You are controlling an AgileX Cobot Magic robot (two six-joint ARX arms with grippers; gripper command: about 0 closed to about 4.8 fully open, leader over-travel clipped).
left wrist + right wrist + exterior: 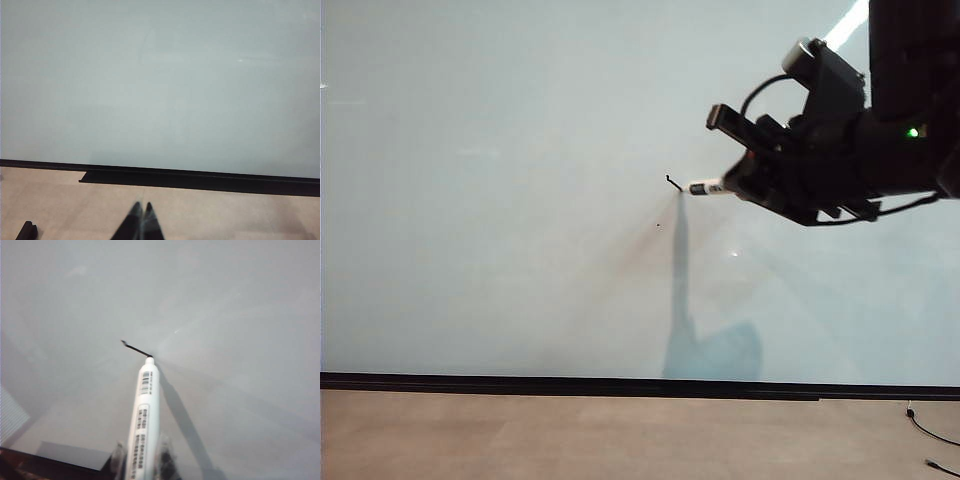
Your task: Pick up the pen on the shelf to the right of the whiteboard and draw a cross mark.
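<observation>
At the right of the whiteboard [500,200], the right hand [738,185] pinches the pen [705,188], its tip touching a short black stroke [673,182], while the left hand [141,210], fingers pressed together, is held over the table.

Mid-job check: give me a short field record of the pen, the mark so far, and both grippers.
pen: white pen held in right gripper, tip on the whiteboard
mark: one short black stroke at the tip; no cross yet
speck: tiny black dot below the stroke
right gripper: shut on the pen, at the board's right part
left gripper: fingers together, low, away from the board
</observation>
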